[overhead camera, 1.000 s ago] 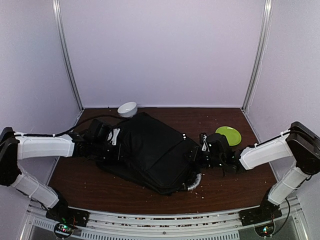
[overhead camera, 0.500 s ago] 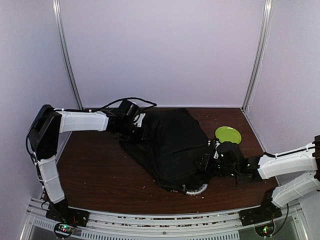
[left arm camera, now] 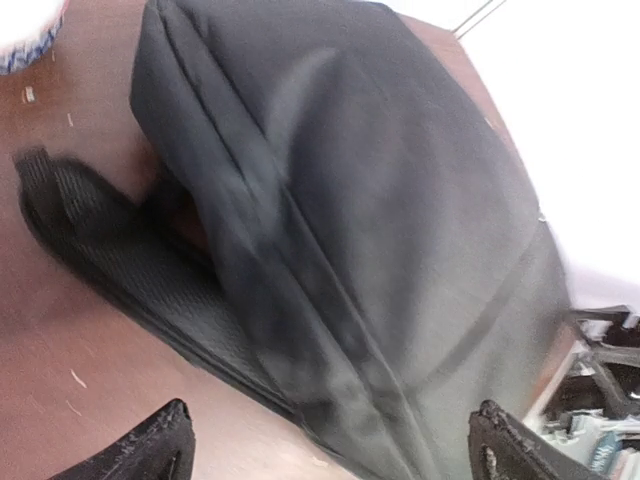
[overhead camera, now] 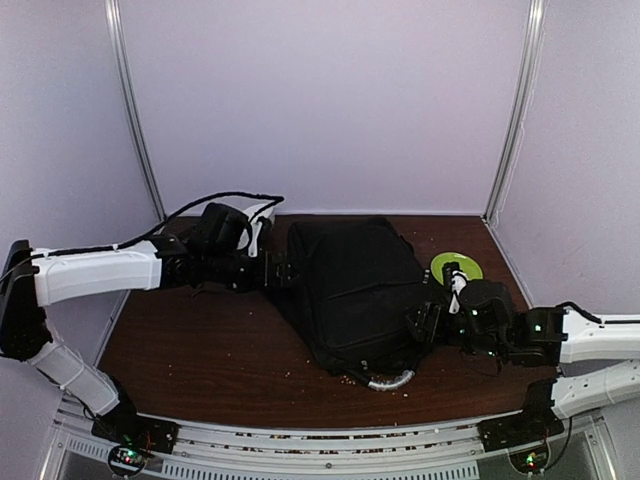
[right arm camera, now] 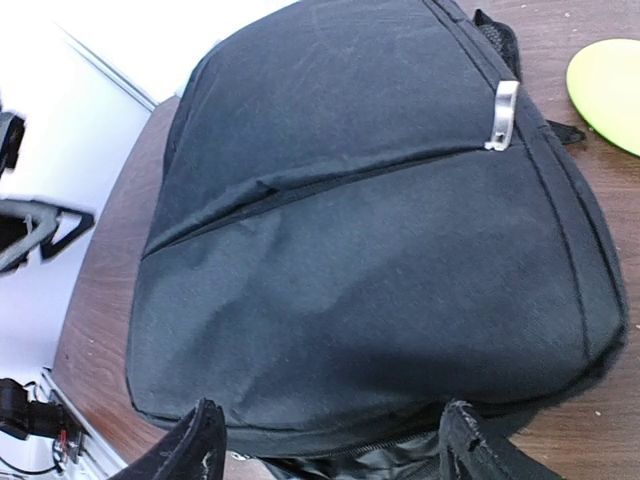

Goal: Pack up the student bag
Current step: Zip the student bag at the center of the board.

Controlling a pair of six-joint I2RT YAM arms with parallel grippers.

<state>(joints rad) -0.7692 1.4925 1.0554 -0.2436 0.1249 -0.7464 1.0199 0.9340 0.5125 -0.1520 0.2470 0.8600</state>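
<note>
The student bag [overhead camera: 355,290] lies flat in the middle of the brown table, a large black backpack with its grey-white handle [overhead camera: 391,380] toward the front. My left gripper [overhead camera: 284,271] sits at the bag's left edge. In the left wrist view this gripper [left arm camera: 332,446] is open wide, and the bag's side [left arm camera: 380,220] and a mesh strap [left arm camera: 95,235] lie just beyond the fingertips. My right gripper [overhead camera: 421,326] is at the bag's right front edge. The right wrist view shows the gripper [right arm camera: 336,442] open, with the bag's [right arm camera: 370,230] zippered rim between its spread fingers.
A green plate [overhead camera: 457,268] lies at the back right, beside the bag and close behind my right wrist; it also shows as a plate [right arm camera: 608,85] in the right wrist view. A white bowl [left arm camera: 22,28] sits near the bag's back left corner. Crumbs dot the table's front.
Both grippers have opened and let go of the bag. The bag has swung round and shifted right. My left arm has drawn back to the bag's left edge.
</note>
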